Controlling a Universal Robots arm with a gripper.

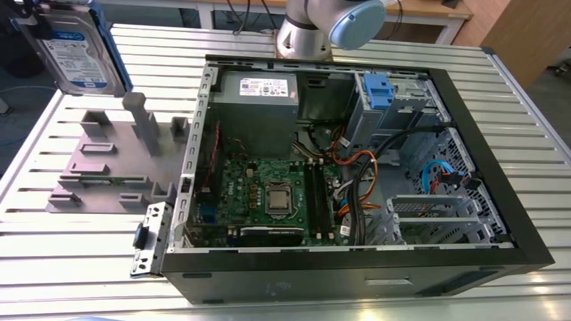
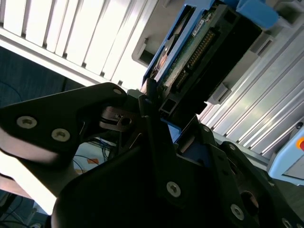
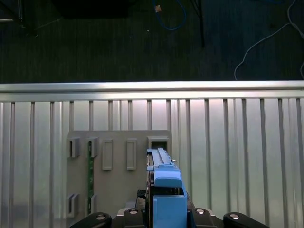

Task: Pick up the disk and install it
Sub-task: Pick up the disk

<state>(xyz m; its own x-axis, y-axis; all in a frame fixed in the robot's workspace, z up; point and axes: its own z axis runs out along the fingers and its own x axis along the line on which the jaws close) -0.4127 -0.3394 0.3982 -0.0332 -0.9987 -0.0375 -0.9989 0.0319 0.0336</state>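
The claw (image 2: 156,110) is closed on the disk (image 1: 76,47), its dark fingers clamped across one end of the drive, as the second wrist view shows with the circuit side and connector edge (image 2: 199,50) running away from the jaws. The disk hangs clear of everything, raised above the grey holder (image 1: 107,160) that sits near the bench (image 1: 63,261) edge at the exterior view's left. It is carried on edge, label face outward to the exterior camera, long axis close to upright with a slight tilt. In the first wrist view the blue rail (image 3: 165,183) of the disk projects straight out from the claw over the holder (image 3: 114,156), and the slot (image 3: 158,142) beyond it stands empty, so I judge the pick-up done and the install not yet made. The open case (image 1: 312,284) occupies the middle of the bench. Its drive bay, marked by a fixed blue bracket (image 1: 378,90), is in the far corner of the case toward the exterior view's right. The bay therefore lies well apart from the disk, across the full width of the case, and the disk's long axis is not lined up with the bay opening.
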